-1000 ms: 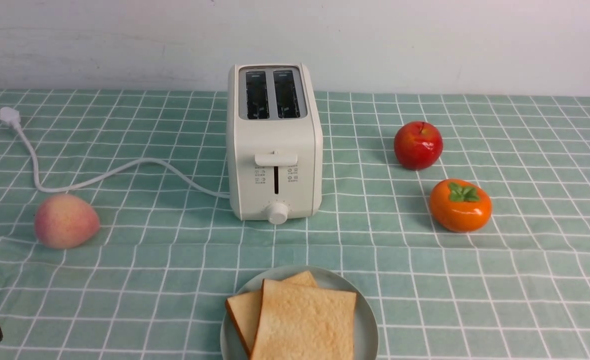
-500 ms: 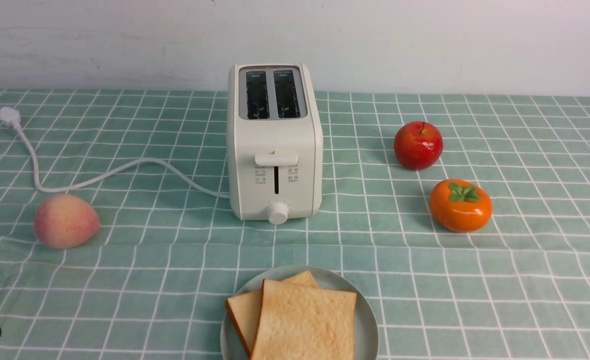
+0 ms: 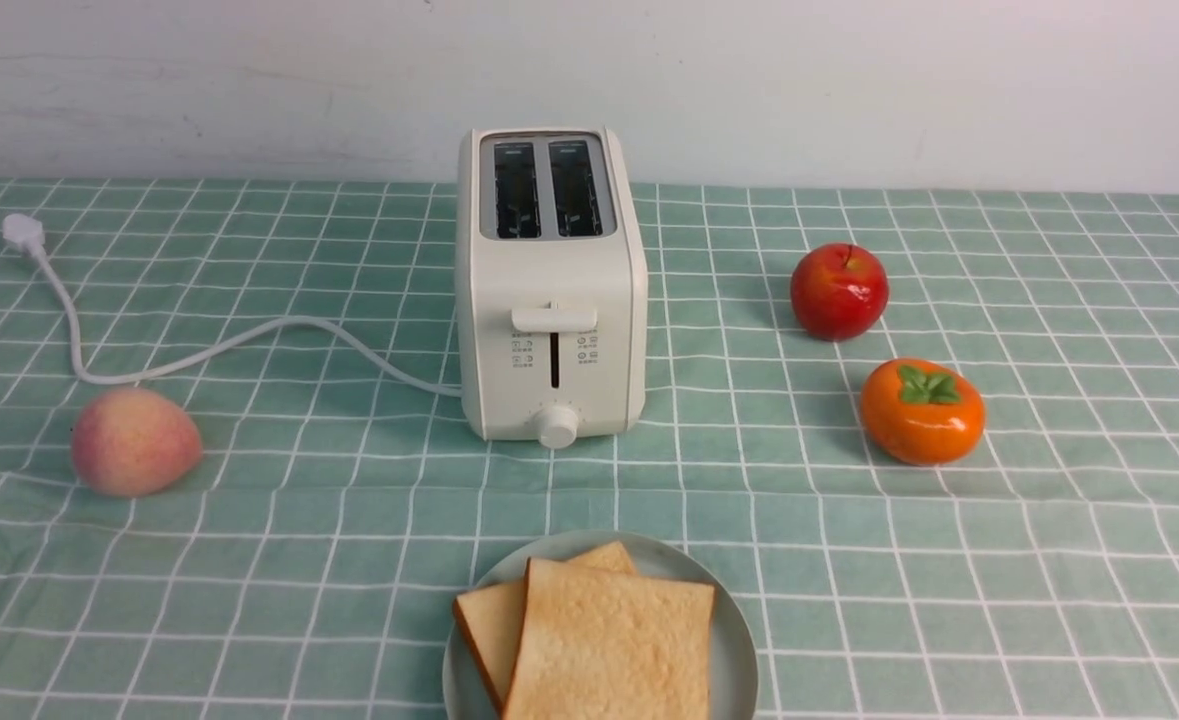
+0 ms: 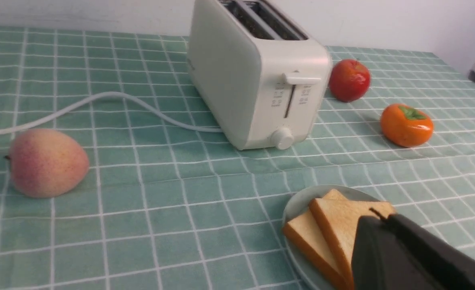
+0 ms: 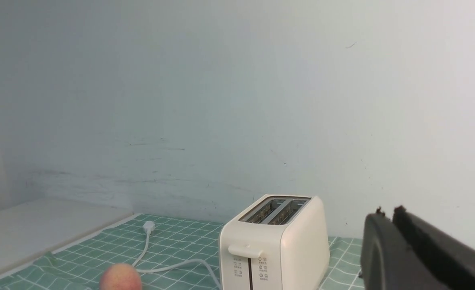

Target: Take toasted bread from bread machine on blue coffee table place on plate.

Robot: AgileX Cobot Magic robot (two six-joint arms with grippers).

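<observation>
The cream-white bread machine (image 3: 549, 290) stands mid-table on the blue coffee table (image 3: 349, 500), both of its slots empty. Two slices of toasted bread (image 3: 614, 650) lie overlapping on the plate (image 3: 734, 640) at the near edge. In the left wrist view my left gripper (image 4: 376, 215) is shut and empty, hovering well above the table. My right gripper (image 5: 388, 211) is raised high, off to the side of the bread machine (image 5: 277, 249). Its fingers are almost together with nothing between them. It does not appear in the front view.
A peach (image 3: 134, 440) lies left of the toaster, beside the white cord (image 3: 249, 335) that ends in a plug (image 3: 21, 232). A red apple (image 3: 839, 290) and an orange persimmon (image 3: 921, 410) sit to the right. A pale wall closes off the back.
The dark piece of my left arm at the lower left corner of the front view has slipped slightly further out of frame. Bread, plate and toaster have stayed put.
</observation>
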